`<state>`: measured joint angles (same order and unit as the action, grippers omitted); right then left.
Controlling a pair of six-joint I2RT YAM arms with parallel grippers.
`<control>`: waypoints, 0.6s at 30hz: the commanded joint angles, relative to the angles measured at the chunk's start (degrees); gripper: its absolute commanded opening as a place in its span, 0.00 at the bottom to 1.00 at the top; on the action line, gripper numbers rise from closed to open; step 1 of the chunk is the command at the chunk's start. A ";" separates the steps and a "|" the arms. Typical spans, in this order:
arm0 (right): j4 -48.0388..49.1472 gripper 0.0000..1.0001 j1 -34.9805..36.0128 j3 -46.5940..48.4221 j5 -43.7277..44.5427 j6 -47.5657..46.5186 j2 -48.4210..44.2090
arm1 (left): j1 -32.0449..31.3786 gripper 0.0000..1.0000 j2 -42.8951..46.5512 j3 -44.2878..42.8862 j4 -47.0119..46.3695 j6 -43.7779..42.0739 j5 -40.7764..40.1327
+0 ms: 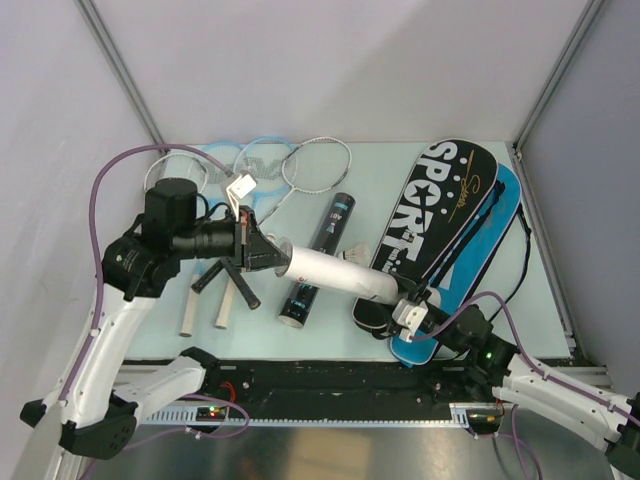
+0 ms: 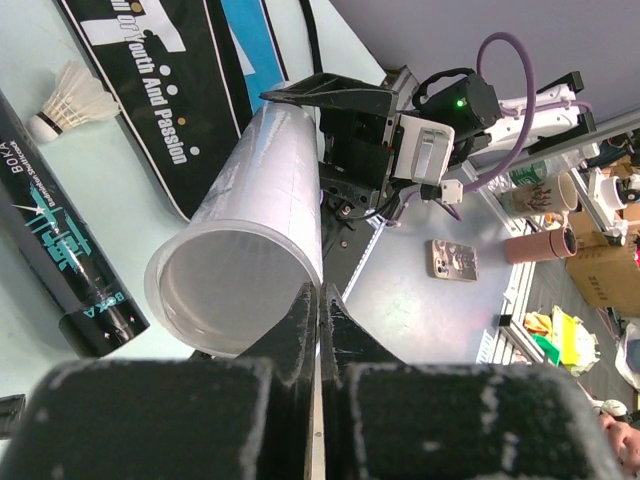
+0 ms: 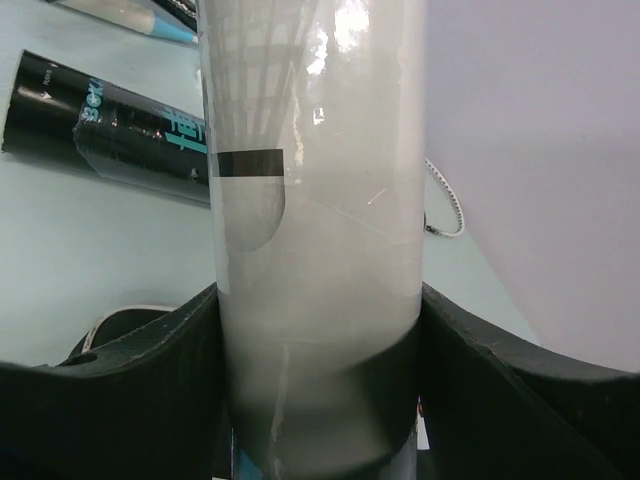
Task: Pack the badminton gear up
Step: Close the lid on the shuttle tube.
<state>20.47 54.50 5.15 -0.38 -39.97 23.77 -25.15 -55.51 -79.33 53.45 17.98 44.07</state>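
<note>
A long white tube [image 1: 335,273] is held off the table between both grippers. My left gripper [image 1: 262,250] is shut on the rim of its open end [image 2: 322,295]. My right gripper [image 1: 405,305] is shut around the tube's other end [image 3: 320,295]. A shuttlecock is printed on the tube's wall [image 3: 320,250]. A black tube [image 1: 318,262] lies under it, also seen in the left wrist view [image 2: 60,260]. A loose white shuttlecock [image 1: 352,258] lies beside the black and blue SPORT bags [image 1: 445,215]. Silver-white and light-blue rackets [image 1: 270,165] lie at the back left.
Racket handles [image 1: 222,305] stick out toward the table's front left below my left arm. A black rail [image 1: 350,378] runs along the near edge. Enclosure walls stand on the left, right and back. A phone [image 2: 455,260] and cups [image 2: 545,240] lie beyond the table.
</note>
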 commanded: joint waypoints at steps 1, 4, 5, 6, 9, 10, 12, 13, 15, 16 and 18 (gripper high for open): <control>5.59 0.28 0.41 2.26 -2.47 -1.25 -0.97 | 0.01 0.00 -0.15 0.18 -0.06 -0.36 2.49; 5.73 0.27 0.43 2.23 -2.43 -1.58 -1.14 | 0.01 0.00 -0.48 0.28 -0.02 0.01 2.69; 5.90 0.27 0.43 2.19 -2.43 -1.68 -1.16 | -0.08 0.00 -0.53 0.52 -0.02 0.07 2.78; 6.03 0.27 0.43 2.21 -2.43 -1.78 -1.17 | -0.03 0.00 -0.64 0.64 -0.02 0.19 2.99; 6.58 0.27 0.41 2.01 -2.17 -2.02 -1.24 | -0.03 0.00 -1.02 0.86 -0.06 0.64 4.03; 6.94 0.27 0.42 1.73 -1.81 -2.03 -1.25 | -0.05 0.00 -1.01 0.76 -0.04 0.96 4.32; 7.83 0.27 0.43 1.14 -0.87 -1.74 -1.68 | -0.07 0.00 -0.72 0.38 -0.02 1.46 4.68; 8.27 0.27 0.43 0.90 -0.55 -1.54 -2.00 | -0.08 0.00 -0.51 0.26 -0.02 1.80 4.87; 8.64 0.27 0.39 0.65 0.11 -1.52 -2.51 | -0.12 0.00 -0.16 0.06 -0.06 2.30 5.47; 8.72 0.27 0.41 0.65 0.24 -1.61 -2.68 | -0.10 0.00 -0.06 0.06 -0.04 2.49 5.88; 8.85 0.27 0.38 0.65 0.02 -1.63 -2.79 | -0.13 0.00 0.02 0.23 -0.02 2.78 6.71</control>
<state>21.32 54.59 4.71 -0.60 -41.25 22.28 -25.17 -56.18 -79.13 53.56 19.03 47.31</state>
